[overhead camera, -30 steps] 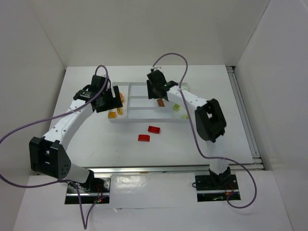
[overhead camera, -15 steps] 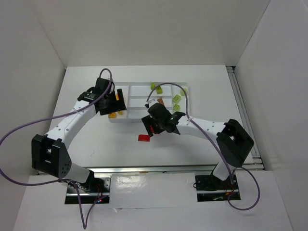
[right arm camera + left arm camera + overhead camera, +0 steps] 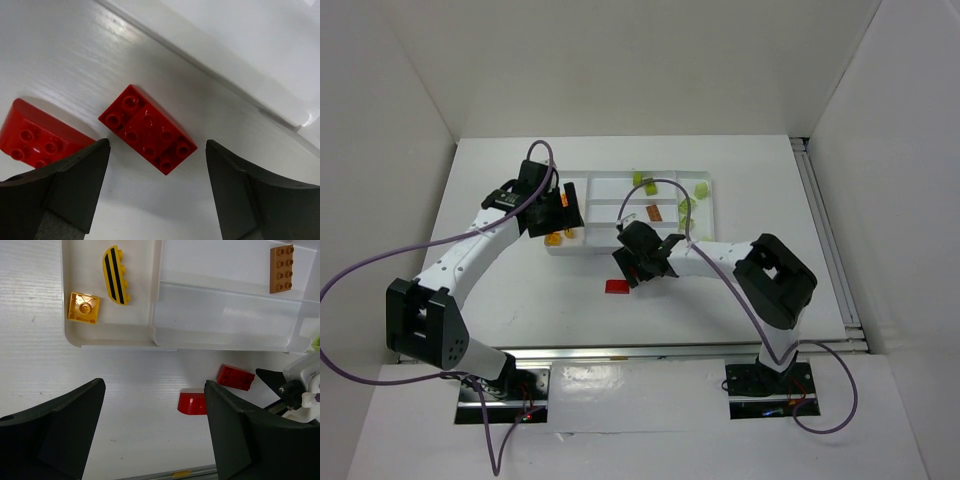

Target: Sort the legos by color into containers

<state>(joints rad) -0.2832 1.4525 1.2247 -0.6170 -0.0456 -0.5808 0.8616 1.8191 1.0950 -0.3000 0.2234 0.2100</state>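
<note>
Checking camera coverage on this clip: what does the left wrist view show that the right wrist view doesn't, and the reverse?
Only the left wrist view: the yellow square brick, the yellow oval black-striped piece and the brown studded brick inside the white plastic tray, plus the open left pincer. Only the right wrist view: close-up studs on the red rectangular brick and the red rounded brick, the rectangular one framed by the open right pincer. Both: those two red bricks on the table, outside the tray's edge.
</note>
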